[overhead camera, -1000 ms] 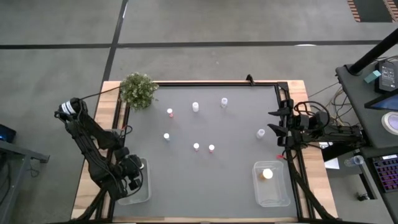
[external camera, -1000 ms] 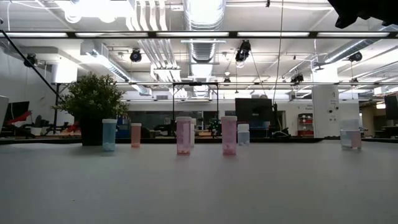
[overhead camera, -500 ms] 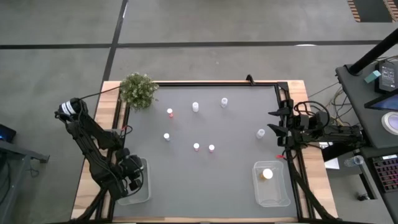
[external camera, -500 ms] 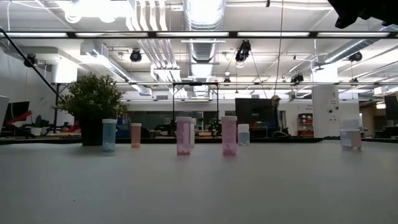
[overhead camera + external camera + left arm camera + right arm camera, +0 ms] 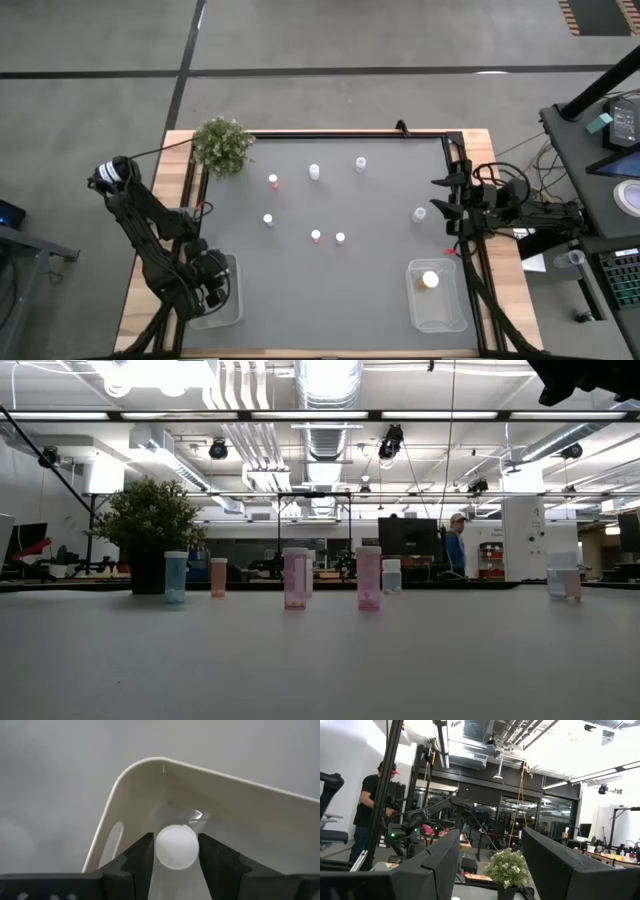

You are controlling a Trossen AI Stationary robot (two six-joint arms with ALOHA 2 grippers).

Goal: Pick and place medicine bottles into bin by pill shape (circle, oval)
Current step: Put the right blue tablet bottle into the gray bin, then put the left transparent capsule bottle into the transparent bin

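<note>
Round white bottle cap (image 5: 177, 846), smooth bin (image 5: 260, 820)

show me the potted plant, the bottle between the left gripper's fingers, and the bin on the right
potted plant (image 5: 222, 145), high view, middle of its foliage
bottle (image 5: 177, 846), left wrist view, top of its white cap
right bin (image 5: 446, 318), high view, bare floor near its lower rim

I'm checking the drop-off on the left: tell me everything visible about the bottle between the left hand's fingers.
The bottle shows mainly its round white ribbed cap, seen from above, with a bit of clear body beyond it. It sits between the left hand's two dark fingers, over the pale plastic bin at the table's near-left corner. Whether the fingers press it cannot be told.
</note>
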